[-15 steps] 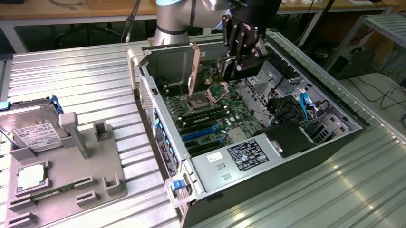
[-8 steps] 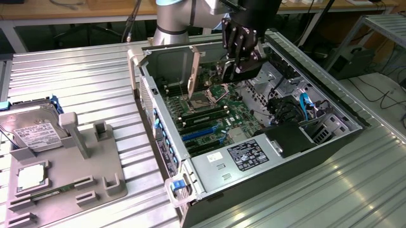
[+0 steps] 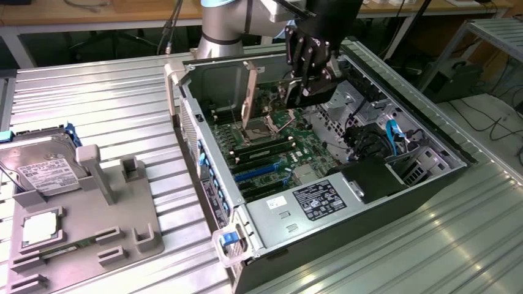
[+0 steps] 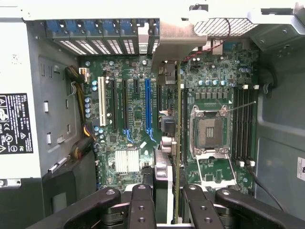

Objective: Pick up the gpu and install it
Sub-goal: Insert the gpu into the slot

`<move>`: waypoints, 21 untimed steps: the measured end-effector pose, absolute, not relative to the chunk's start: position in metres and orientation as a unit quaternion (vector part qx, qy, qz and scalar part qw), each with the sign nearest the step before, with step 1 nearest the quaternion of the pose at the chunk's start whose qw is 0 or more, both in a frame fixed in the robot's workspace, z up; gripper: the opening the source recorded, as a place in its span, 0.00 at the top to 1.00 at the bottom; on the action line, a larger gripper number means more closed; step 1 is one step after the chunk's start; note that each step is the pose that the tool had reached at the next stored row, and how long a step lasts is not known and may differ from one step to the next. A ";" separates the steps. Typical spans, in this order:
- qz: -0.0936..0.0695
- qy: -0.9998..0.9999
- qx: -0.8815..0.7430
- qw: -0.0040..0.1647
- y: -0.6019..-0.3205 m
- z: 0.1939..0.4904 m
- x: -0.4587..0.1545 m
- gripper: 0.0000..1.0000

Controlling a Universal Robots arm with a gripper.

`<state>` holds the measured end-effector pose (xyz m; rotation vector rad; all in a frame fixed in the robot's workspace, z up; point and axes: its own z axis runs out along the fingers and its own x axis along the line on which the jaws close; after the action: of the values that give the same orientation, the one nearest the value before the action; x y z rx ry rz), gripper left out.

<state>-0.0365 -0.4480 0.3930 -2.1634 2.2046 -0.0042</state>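
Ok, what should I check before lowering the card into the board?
1. The hand is shut on the thin green GPU card: ok.
2. Card is over the open black computer case: ok.
3. Its long silver bracket faces the rear slot openings: ok.
4. The long blue slot is empty: ok.
5. Card edge lined up over a slot: cannot tell; it looks beside the blue one.
6. Card seated: not ok, held above the green motherboard.

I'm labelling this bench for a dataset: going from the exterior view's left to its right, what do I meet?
Hard drive → grey holder post → gripper, fingers shut on the gpu → blue cable.
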 end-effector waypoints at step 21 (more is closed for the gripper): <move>0.000 0.713 -0.700 0.028 -0.450 0.379 -0.037 0.72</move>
<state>-0.0366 -0.4503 0.3791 -2.1618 2.2030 -0.0008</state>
